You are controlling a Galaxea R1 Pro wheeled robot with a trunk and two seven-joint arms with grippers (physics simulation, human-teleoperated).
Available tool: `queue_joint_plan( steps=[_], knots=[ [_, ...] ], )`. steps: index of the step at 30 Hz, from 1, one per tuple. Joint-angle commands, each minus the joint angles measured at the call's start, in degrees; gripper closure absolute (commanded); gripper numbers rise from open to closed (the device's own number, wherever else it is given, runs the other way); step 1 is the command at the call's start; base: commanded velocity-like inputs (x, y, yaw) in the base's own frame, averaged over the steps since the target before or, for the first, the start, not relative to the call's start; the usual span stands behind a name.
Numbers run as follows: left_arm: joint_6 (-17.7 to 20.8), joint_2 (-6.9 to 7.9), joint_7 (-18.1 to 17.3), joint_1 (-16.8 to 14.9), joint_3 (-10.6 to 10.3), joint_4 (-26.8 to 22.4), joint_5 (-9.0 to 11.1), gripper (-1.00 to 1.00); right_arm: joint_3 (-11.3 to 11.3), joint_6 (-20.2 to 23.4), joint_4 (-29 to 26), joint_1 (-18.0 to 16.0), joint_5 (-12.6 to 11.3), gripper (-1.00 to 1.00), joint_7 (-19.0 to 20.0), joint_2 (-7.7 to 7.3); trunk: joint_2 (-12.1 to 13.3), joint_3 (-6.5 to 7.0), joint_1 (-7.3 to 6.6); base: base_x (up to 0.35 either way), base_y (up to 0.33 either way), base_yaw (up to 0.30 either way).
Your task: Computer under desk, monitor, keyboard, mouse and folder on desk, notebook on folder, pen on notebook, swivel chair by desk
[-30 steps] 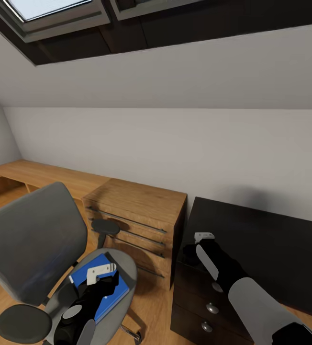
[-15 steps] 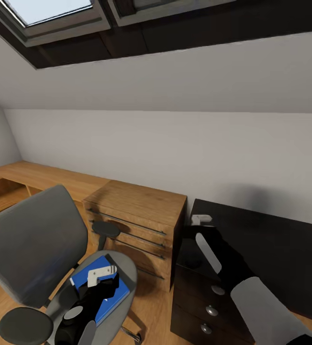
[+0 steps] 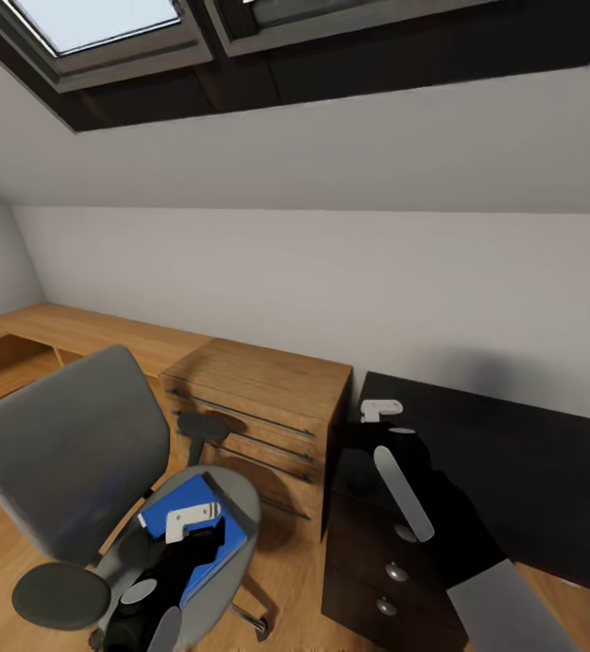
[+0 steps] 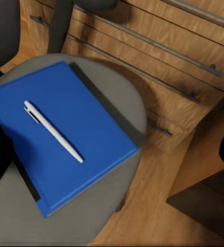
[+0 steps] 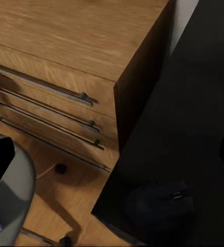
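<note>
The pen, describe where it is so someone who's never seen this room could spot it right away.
Find the grey swivel chair in front of the wooden drawer unit. On its seat lies a blue folder or notebook, and the pen rests diagonally across that cover. It is the one slim white thing on the blue surface.

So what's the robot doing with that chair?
It's tidying a bedroom workspace. Its left gripper hovers over the swivel chair, where a blue folder lies on the seat with a white pen on top. The right gripper is held over the dark desk, where a black mouse sits near the edge. Nothing is picked up yet.
</note>
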Motion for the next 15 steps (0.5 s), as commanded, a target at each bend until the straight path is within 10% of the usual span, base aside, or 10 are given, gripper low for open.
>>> queue_joint_plan(
  steps=[1, 15],
  knots=[
    [0.2, 0.04, 0.6, 0.0, -0.1, -0.1, 0.6, -1.0, 0.1, 0.1, -0.3, 0.0, -0.6, -1.0, -0.6, 0.02, 0.0, -0.06, -0.03, -0.293, 0.0, 0.0],
    [0.2, 0.03, 0.5, 0.0, -0.1, -0.1, 0.7, -1.0, 0.1, -0.1, -1.3, 0.0, -0.6, -1.0, -0.6, 0.1, 0.0, -0.06, -0.03, -0.329, 0.016, 0.0]
  ],
)
